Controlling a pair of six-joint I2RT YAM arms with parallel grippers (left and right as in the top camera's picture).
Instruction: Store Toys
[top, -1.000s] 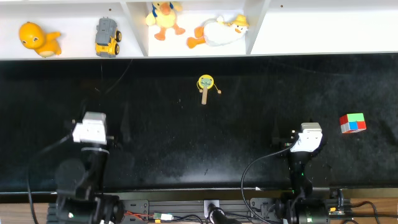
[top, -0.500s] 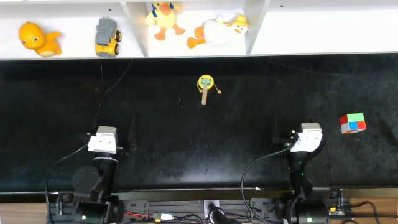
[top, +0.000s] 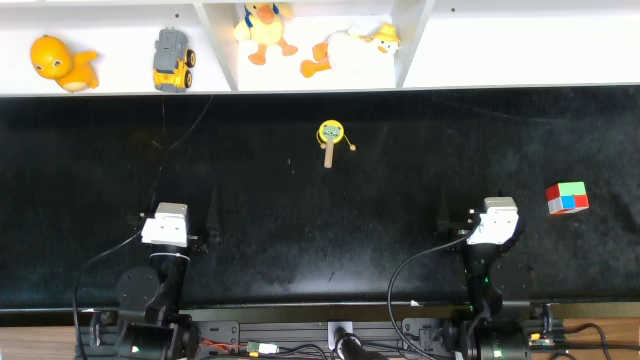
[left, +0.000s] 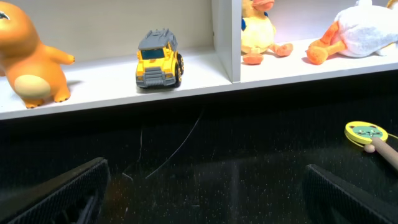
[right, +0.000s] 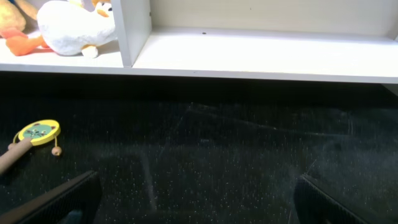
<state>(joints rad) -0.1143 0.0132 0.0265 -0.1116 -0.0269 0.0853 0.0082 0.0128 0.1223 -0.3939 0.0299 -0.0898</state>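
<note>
Atop shelf (left: 99, 86), yellow toy truck (left: 160, 60)

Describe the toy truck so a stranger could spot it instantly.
Look to the white shelf running along the far edge of the black table. In its left compartment stand two toys; the truck is the one nearer the divider, beside an orange figure. It alone has wheels: yellow body, grey top.
</note>
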